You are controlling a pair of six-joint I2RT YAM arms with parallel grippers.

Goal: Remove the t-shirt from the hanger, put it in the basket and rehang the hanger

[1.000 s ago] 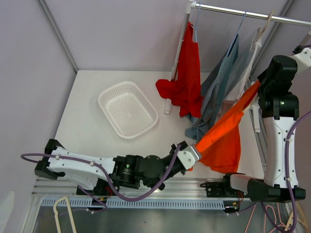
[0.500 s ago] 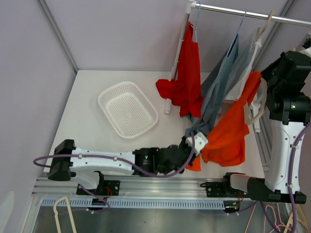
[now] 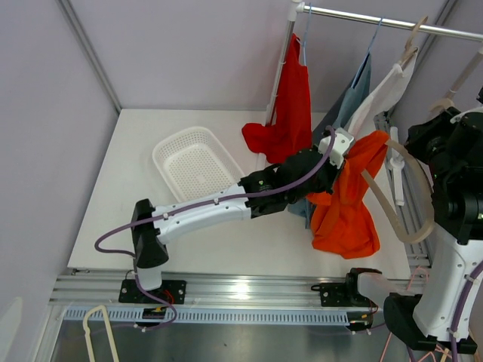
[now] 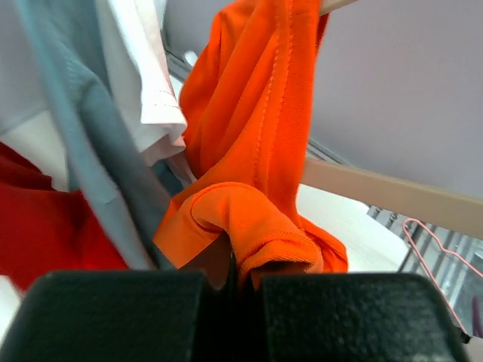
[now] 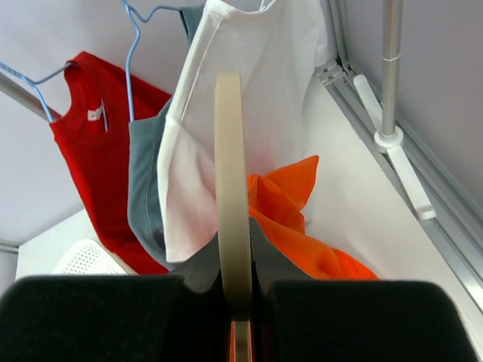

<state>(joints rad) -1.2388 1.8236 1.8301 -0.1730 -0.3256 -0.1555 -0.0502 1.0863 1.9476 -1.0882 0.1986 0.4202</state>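
**T-shirt caught on one hanger arm, pulled from the left**

The orange t-shirt hangs at the right side of the table, bunched between the two arms. Its upper fold is draped over the end of the wooden hanger. Its lower part drops toward the tabletop (whether it touches, I cannot tell).

The left gripper has its fingers pinched together on a rolled edge of the orange cloth. It reaches in from the left and sits level with the top of the shirt. The right gripper is clamped on the hanger, which its wrist camera sees edge-on, and holds it out to the right of the garment.

The next move depends on this relation: the shirt lies to the left of the hanger, on the left arm's side, and the hanger's long curve runs from the shirt back toward the right arm. My judgement is that the cloth comes free only if the two grippers draw apart along that curve, left going left and hanger going right. The left arm is plainly the nearer one to the fabric.

One risk is the grey shirt and white shirt on the rail just behind, which the left wrist could snag.
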